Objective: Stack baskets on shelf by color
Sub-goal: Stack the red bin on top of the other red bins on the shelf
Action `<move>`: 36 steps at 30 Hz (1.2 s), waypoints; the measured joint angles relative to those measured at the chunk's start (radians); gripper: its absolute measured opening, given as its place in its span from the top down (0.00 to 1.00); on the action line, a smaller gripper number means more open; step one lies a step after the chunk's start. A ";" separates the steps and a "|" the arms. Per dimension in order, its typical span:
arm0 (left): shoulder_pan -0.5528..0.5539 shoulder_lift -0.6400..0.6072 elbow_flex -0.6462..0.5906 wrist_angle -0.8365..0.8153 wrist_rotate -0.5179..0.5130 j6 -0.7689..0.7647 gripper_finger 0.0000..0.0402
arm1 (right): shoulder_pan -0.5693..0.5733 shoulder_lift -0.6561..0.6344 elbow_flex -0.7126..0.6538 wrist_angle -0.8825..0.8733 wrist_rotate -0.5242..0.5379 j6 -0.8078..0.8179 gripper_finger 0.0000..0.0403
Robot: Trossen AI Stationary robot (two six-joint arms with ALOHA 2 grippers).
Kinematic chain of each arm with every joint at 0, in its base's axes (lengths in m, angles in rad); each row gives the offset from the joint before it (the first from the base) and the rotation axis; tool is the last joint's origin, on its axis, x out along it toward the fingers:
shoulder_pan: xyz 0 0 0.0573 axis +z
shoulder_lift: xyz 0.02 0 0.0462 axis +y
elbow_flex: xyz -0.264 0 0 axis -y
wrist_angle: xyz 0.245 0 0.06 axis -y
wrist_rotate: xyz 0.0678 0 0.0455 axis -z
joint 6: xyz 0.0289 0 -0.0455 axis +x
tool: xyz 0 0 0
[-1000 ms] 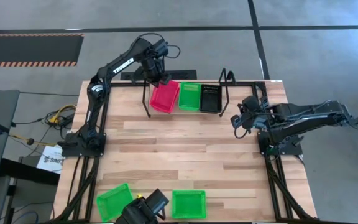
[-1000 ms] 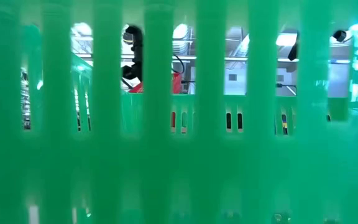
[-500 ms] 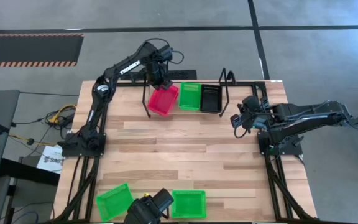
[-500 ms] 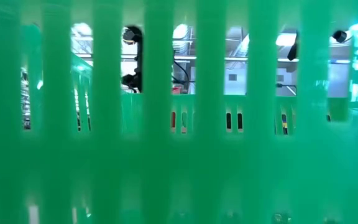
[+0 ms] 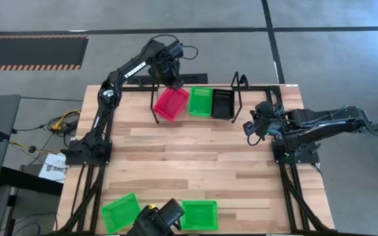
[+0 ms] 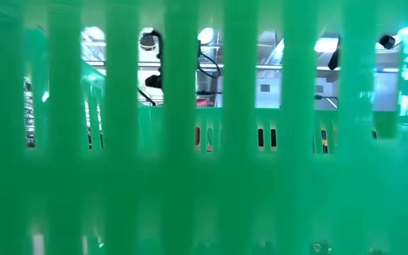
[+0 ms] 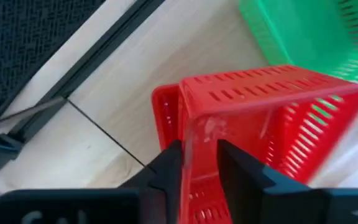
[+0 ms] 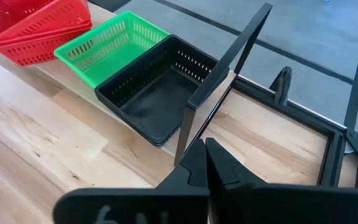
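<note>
My left gripper (image 5: 174,82) is opening on a red-pink basket (image 5: 171,103) at the left end of the shelf (image 5: 239,90). In the right wrist view this basket (image 8: 39,14) lies tilted on other red ones (image 8: 27,50). A green basket (image 5: 200,101) and a black stack (image 5: 222,103) sit beside it on the board. Two more green baskets (image 5: 121,212) (image 5: 199,214) rest flat near the table's near edge. My right gripper (image 5: 249,126) waits shut at the table's right side, right of the shelf. My left gripper is letting go of the red basket's far end wall (image 7: 199,140), one finger (image 7: 166,169) outside and one finger (image 7: 238,171) inside. The fingers come from above, slanting in from the far side. The basket is tilted, its far end raised and its lower part on the red baskets beneath.
The shelf's black wire uprights (image 5: 155,108) (image 8: 229,68) stand at either end of the row. A green basket wall (image 6: 204,177) fills the low view, leaving only slits. The middle of the plank tabletop (image 5: 189,157) is bare wood. Black frame bars run along the far edge.
My left gripper has shifted a little over the shelf's left end, now letting go of the red basket. The basket has sunk and turned from skew toward square with the green one beside it.
</note>
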 joint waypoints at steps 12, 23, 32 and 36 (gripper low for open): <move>-0.054 -0.175 -0.014 -0.008 0.018 -0.119 0.69 | -0.009 0.000 0.000 0.010 -0.027 -0.068 1.00; -0.548 -0.435 -0.052 -0.008 -0.479 -0.366 0.73 | -0.092 0.112 0.002 0.607 -0.356 -0.476 1.00; -1.038 -0.521 -0.244 -0.009 -1.019 -0.714 0.80 | -0.176 0.492 0.070 0.936 -0.760 -0.573 1.00; -1.073 -0.588 -0.438 -0.007 -0.973 -0.847 0.91 | -0.151 0.651 0.219 0.902 -0.799 -0.655 1.00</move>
